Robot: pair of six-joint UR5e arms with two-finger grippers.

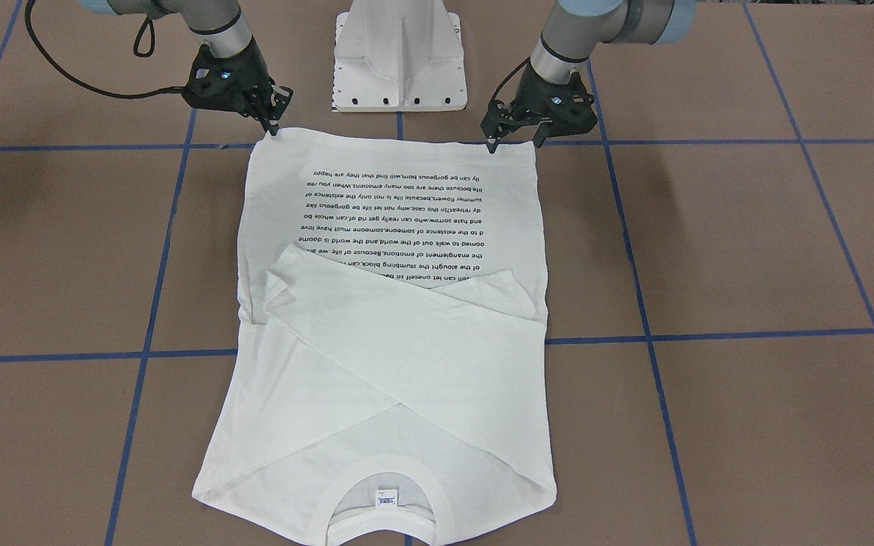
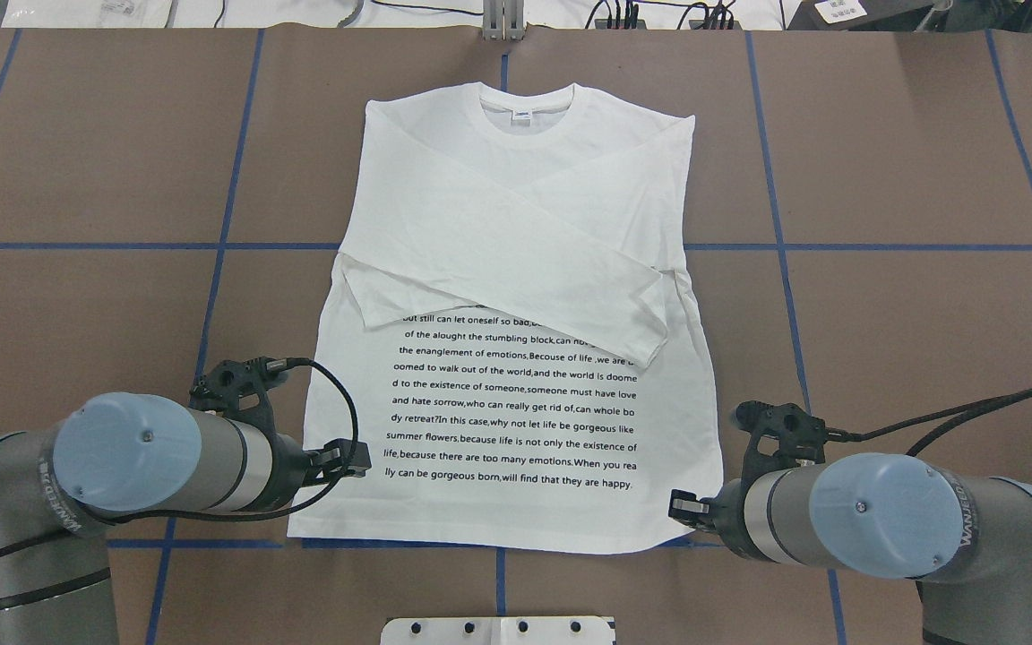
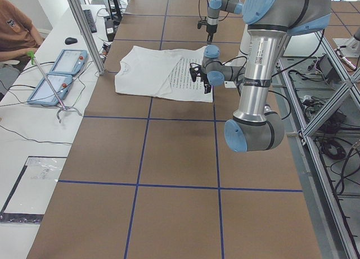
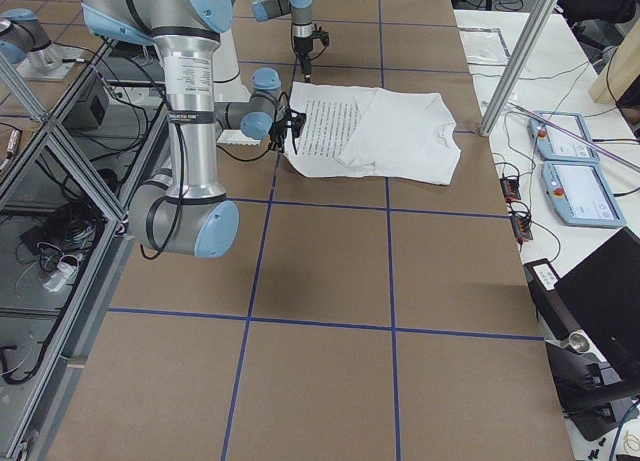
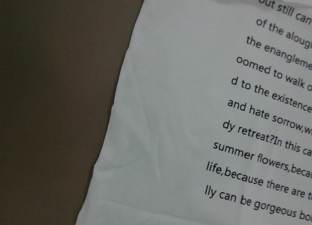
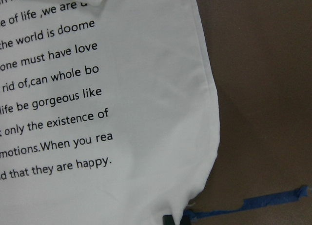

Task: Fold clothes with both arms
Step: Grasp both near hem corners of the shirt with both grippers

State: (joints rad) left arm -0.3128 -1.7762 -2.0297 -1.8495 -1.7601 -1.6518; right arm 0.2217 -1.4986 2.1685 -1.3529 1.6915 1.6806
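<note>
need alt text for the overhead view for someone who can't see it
A white long-sleeved shirt lies flat on a brown table with blue tape lines, collar away from the robot, sleeves crossed over the chest, black printed text facing up. The left gripper and right gripper sit at the shirt's two near hem corners.

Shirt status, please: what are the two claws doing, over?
Left gripper and right gripper at the hem corners, left open and empty, right pinching the cloth. Shirt flat, sleeves crossed over the front. White pedestal behind the hem, apart.
</note>
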